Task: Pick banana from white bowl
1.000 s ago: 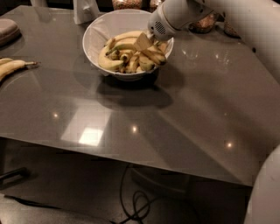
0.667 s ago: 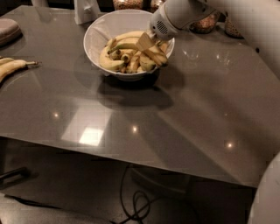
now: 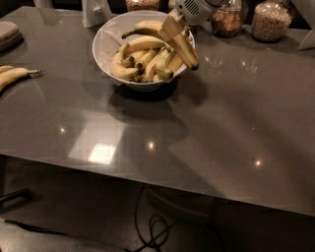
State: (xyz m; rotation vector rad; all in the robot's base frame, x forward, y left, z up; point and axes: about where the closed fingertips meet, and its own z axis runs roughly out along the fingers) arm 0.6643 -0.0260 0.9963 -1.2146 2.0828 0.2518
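The white bowl (image 3: 104, 43) stands at the back middle of the dark table and holds several bananas. My gripper (image 3: 172, 29) is above the bowl's right rim, shut on the banana (image 3: 183, 49). This banana is long, thick and yellow; it is raised above the pile and slants down to the right, with its dark brown tip hanging past the rim. Its stem (image 3: 142, 27) end sticks out just left of the gripper, above the pile. The gripper covers the held banana's middle.
A loose banana (image 3: 12, 75) lies at the table's left edge, with a grey object (image 3: 8, 34) behind it. Glass jars of grains (image 3: 269, 19) and a white object (image 3: 96, 12) stand along the back. Cables (image 3: 156, 227) lie on the floor under the table.
The gripper, which was down in the bowl's right side, has come up with the long banana in it. The banana now hangs over the rim. The view has not moved.
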